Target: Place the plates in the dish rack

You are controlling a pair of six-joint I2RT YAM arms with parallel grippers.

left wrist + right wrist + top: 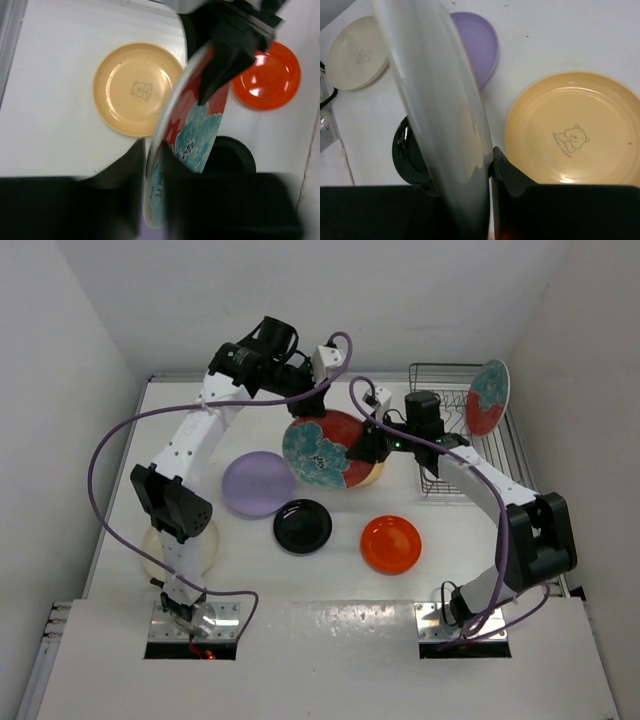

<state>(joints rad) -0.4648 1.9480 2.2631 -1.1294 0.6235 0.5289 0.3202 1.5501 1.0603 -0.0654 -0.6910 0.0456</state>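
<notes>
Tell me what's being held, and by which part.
The red floral plate, lifted on edge; left gripper and right gripper each pinch its rim, opposite sides.

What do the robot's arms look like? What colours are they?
The left arm and right arm are white with chunky black joints. A purple cable loops along each. The fingers are black, the bases shiny metal, and a tiny green light glows on the right arm.

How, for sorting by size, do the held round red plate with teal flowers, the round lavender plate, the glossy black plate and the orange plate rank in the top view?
1. Red flowered plate, though it is lifted nearer the camera, so unsure.
2. Lavender plate.
3. Orange plate and black plate look alike.
</notes>
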